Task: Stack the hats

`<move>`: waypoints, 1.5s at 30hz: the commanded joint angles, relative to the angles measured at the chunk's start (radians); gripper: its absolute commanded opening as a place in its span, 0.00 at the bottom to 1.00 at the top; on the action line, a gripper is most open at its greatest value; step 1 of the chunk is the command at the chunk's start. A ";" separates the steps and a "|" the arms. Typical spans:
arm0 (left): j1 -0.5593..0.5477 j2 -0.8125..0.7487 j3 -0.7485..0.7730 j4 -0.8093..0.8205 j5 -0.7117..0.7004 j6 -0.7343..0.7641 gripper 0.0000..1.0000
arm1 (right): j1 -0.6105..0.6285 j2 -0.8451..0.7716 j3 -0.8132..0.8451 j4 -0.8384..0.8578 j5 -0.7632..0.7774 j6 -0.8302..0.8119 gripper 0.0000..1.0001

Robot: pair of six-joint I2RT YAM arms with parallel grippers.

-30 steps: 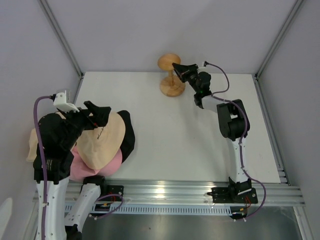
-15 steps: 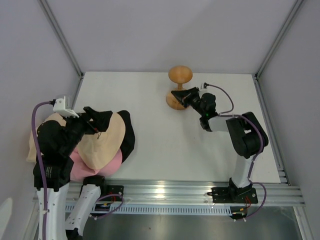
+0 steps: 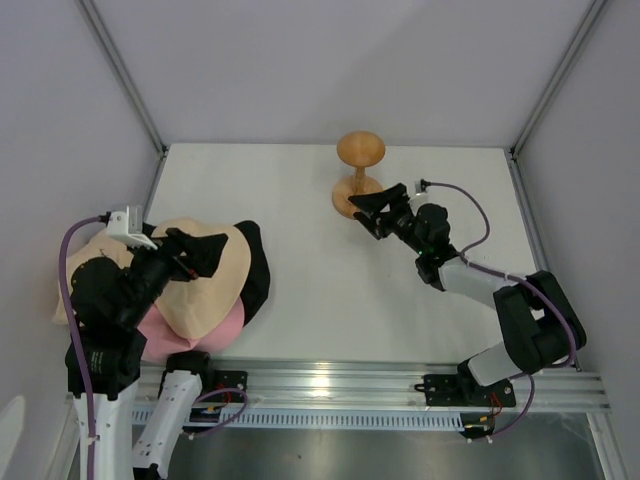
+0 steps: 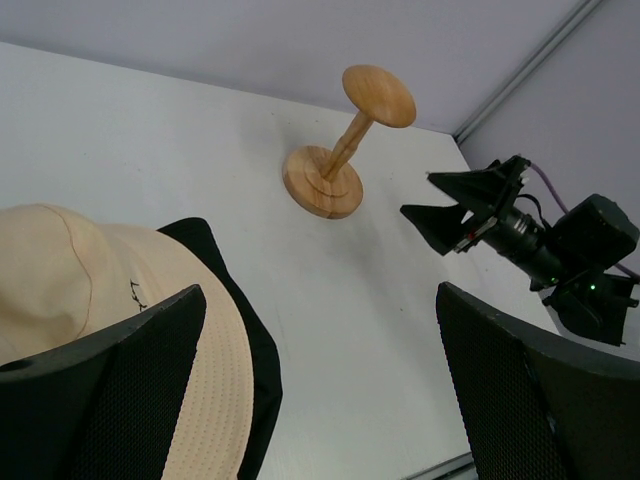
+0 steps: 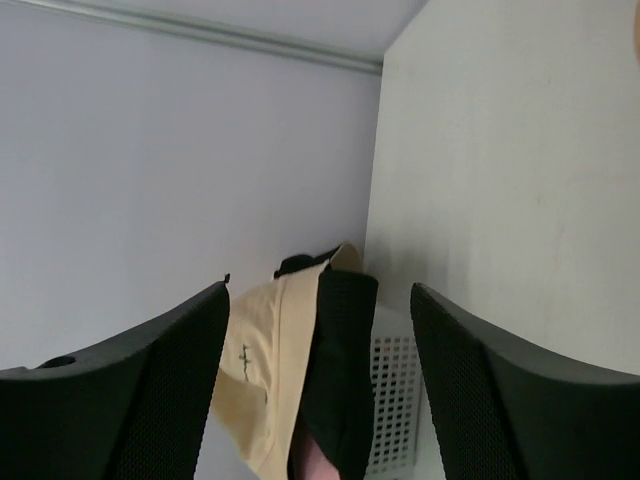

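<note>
The left gripper (image 4: pixel 318 325) stands wide open with nothing between its black mesh-faced fingers (image 4: pixel 130 390); in the top view it hangs over the crown of the cream hat (image 3: pixel 222 272), pointing toward 2 o'clock. That cream hat lies on top of a pile at about 8 o'clock on the table (image 3: pixel 330 290). The black hat (image 3: pixel 257 270) shows as a dark crescent under its 3 o'clock side and the pink hat (image 3: pixel 226 325) peeks out at 6 o'clock. The pile hangs past the table's left edge. A short line of thin dark script (image 4: pixel 140 292) is stitched on the cream hat's crown, above the brim. It is too small to read, and the right wrist view shows it no more clearly. The right gripper (image 3: pixel 372 212) is also spread open and empty. It is held well above the table and points toward 10 o'clock, near the wooden stand (image 3: pixel 358 170) but apart from it, at 5 o'clock of the stand's round base. The stand is upright at 12 o'clock, close to the table's far edge. Bare white tabletop runs between the hats and the right arm, and on from the middle to the metal rail (image 3: pixel 400 380) along the near edge at 6 o'clock. Grey walls close in the table's left, far and right sides.
</note>
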 commanded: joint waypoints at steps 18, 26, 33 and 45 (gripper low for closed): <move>-0.005 0.066 0.002 0.066 0.027 -0.030 1.00 | -0.263 0.288 0.388 -0.021 -0.099 -0.103 0.79; -0.005 0.084 0.013 0.083 0.018 -0.027 1.00 | -0.260 0.434 0.511 0.062 -0.134 -0.057 0.70; -0.005 0.103 0.010 0.100 0.036 -0.038 0.99 | -0.257 0.457 0.531 0.102 -0.130 -0.031 0.54; -0.005 0.073 -0.002 0.092 0.036 -0.042 0.99 | -0.245 0.503 0.568 0.180 -0.176 0.014 0.24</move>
